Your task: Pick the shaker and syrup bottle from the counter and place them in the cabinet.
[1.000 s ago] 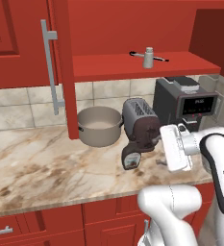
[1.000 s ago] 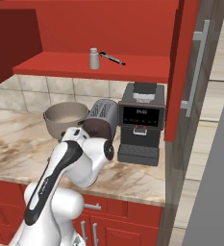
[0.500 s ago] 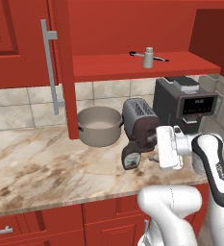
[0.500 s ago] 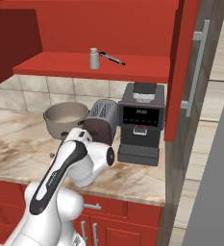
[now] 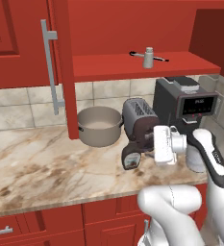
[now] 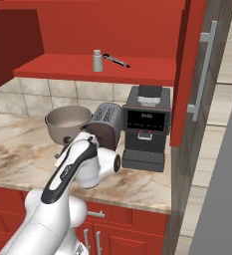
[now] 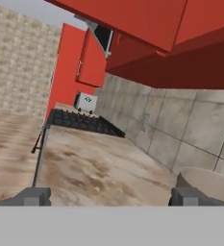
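The pale grey shaker [image 5: 148,57] [image 6: 97,61] stands upright on the red shelf of the open cabinet [image 5: 108,68] [image 6: 62,68]. On the counter [image 5: 46,163], just in front of the toaster, sits the dark brown syrup bottle [image 5: 131,156], somewhat tilted. My gripper [image 5: 153,144] hovers right beside the bottle on its right, level with it and pointing left. In the hand view my gripper [image 7: 108,197] is open with nothing between its fingertips [image 7: 34,196], looking along the counter [image 7: 94,168]. The bottle is out of that view.
Behind the bottle are a brown-and-grey toaster [image 5: 140,117] [image 6: 107,122], a grey pot [image 5: 100,126] [image 7: 209,185] to its left and a black coffee machine [image 5: 188,103] [image 6: 146,127] to its right. A thin dark rod [image 5: 154,58] lies by the shaker. The cabinet door [image 5: 60,67] hangs open over the counter.
My hand has drifted a little left, closer to the syrup bottle, with its fingers still wide apart. The shaker and the bottle have not moved.
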### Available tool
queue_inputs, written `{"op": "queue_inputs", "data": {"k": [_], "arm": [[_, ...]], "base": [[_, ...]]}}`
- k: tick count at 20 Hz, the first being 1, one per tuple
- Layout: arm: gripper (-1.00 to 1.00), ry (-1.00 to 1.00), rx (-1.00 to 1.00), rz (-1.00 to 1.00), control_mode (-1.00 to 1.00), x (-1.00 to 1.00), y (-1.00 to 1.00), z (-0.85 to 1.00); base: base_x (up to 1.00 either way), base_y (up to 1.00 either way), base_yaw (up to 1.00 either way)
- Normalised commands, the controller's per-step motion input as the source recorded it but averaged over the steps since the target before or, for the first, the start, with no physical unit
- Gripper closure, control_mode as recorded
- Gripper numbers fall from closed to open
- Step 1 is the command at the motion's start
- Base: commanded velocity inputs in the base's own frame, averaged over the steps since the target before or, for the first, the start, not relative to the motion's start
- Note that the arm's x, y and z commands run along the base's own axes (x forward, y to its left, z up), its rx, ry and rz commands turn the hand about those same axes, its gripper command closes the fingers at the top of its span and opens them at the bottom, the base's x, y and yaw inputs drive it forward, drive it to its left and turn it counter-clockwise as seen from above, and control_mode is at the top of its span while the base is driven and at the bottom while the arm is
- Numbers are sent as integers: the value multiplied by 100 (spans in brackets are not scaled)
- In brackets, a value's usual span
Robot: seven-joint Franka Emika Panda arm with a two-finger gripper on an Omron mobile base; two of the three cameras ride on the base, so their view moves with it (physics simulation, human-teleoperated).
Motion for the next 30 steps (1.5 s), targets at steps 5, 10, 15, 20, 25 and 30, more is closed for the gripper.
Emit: {"op": "queue_inputs", "data": {"k": [5, 10, 15, 20, 25, 30], "arm": [[-100, 11, 11, 0, -100, 19, -1, -6], [-100, 8, 7, 0, -100, 8, 1, -7], [-100, 2, 1, 0, -100, 1, 7, -10], [-100, 0, 0, 0, -100, 0, 13, -11], [-100, 0, 0, 0, -100, 7, 12, -11], [-100, 0, 0, -4, -100, 14, 4, -8]], "base": [[0, 0, 0], [0, 0, 0], [0, 0, 0], [0, 0, 0], [0, 0, 0], [0, 0, 0]]}}
